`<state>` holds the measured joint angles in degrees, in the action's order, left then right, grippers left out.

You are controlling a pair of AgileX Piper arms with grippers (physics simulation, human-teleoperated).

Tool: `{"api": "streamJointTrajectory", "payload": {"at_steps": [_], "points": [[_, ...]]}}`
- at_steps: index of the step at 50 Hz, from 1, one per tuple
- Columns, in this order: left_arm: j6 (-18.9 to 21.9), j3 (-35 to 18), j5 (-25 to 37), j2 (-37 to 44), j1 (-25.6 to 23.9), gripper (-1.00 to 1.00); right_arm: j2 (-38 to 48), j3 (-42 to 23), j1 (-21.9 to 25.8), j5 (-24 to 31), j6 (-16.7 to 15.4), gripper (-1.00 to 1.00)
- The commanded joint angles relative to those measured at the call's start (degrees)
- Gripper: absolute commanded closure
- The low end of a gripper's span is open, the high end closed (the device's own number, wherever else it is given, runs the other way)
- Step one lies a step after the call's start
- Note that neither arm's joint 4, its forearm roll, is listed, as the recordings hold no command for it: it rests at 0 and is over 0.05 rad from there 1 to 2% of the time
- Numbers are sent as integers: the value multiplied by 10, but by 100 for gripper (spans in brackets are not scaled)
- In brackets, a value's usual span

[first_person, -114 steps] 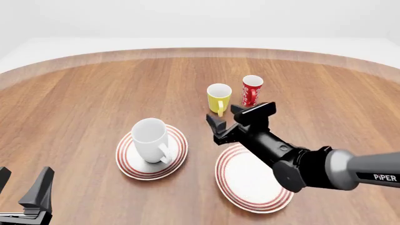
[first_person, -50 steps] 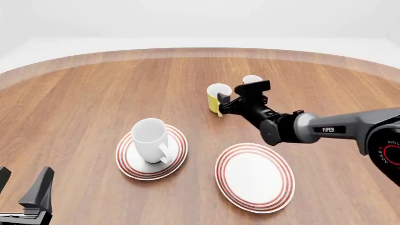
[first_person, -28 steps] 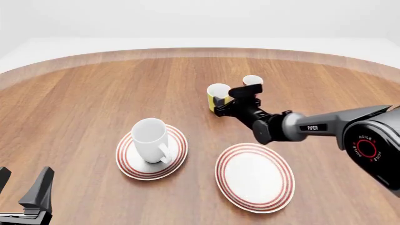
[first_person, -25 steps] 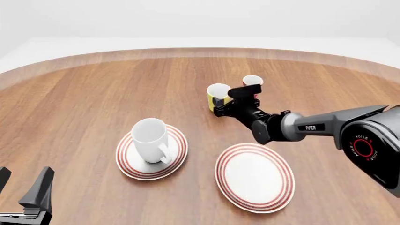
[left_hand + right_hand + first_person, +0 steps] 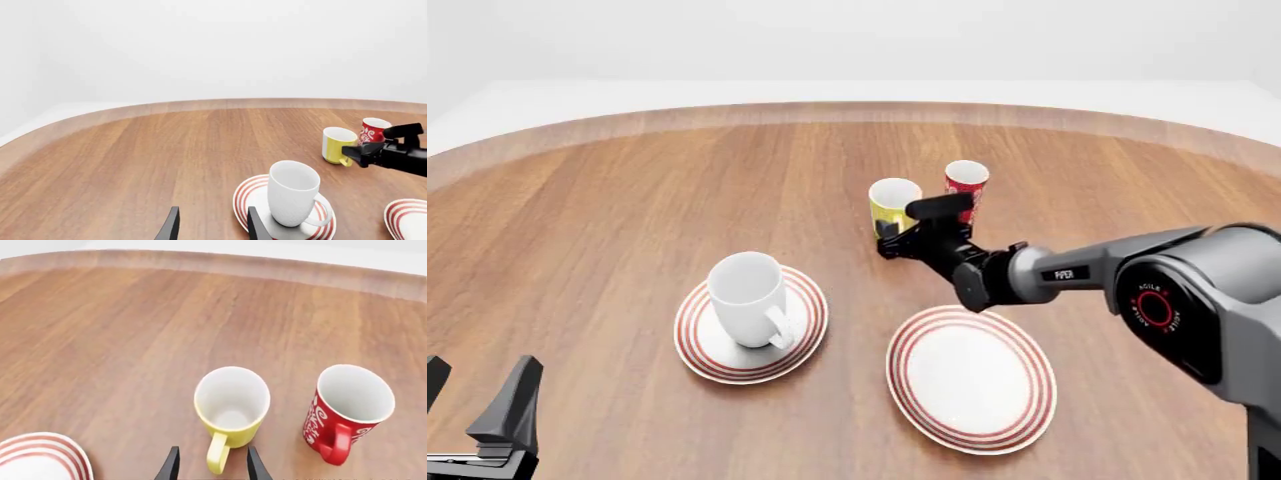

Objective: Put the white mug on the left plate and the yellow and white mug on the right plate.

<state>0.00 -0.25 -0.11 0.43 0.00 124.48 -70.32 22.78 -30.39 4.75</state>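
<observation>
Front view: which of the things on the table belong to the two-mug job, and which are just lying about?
Belong to the job:
white mug, standing on the left plate
yellow and white mug, on bare wood
right plate, nothing on it
right pincer, open at the yellow mug's handle

Just lying about:
red mug, beside the yellow one

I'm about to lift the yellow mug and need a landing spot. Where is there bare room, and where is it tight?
The right-hand red-ringed white plate is bare. Open wood lies between it and the red-ringed plate under the large white mug. It is tight at the small yellow mug: the slim red mug stands close beside it, with the right hand at its handle.
</observation>
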Motion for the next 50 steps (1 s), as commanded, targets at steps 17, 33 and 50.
{"api": "streamJointTrajectory", "payload": {"at_steps": [17, 33, 50], "points": [[0, 0, 0, 0, 0, -100, 49, -33, -5, 7, 5, -100], [0, 0, 0, 0, 0, -100, 56, -29, 4, 1, 7, 100], [0, 0, 0, 0, 0, -100, 5, 22, -11, -24, 4, 100]]}}
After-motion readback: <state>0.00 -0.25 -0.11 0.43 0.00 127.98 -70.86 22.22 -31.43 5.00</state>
